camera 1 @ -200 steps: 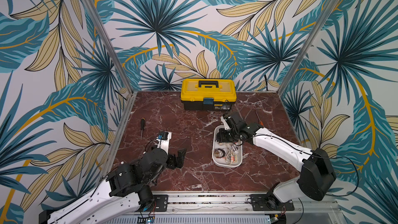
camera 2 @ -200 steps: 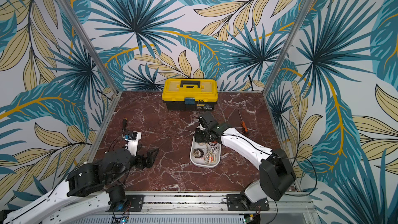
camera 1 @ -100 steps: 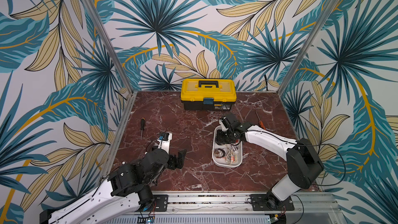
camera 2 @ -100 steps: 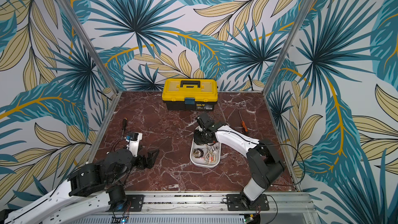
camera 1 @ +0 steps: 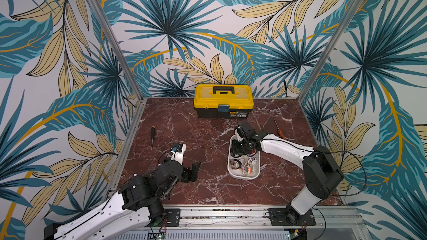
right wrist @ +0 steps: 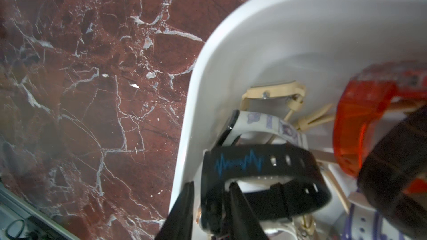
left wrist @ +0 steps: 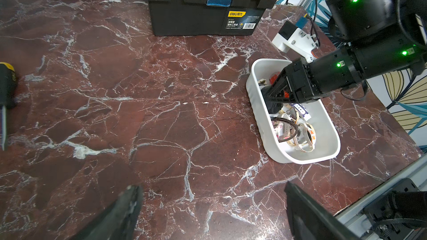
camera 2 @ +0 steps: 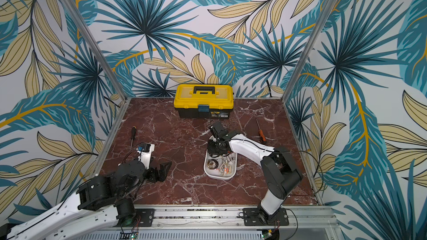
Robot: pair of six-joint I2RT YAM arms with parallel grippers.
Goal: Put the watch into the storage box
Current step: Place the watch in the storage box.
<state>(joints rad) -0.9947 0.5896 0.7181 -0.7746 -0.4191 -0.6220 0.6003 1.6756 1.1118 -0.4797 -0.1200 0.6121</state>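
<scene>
The watch lies in the storage box
It sits between the right gripper's narrow jaws, by the box wall; pinched or loose, I cannot tell.

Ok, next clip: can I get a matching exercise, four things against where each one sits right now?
Things:
1 toolbox
2 black-handled screwdriver
3 orange-handled screwdriver
4 black watch

Places:
A in the storage box
B at the back of the table
C near the table's left edge
D on the table's right side

Pairs: 1-B, 2-C, 3-D, 4-A
</scene>
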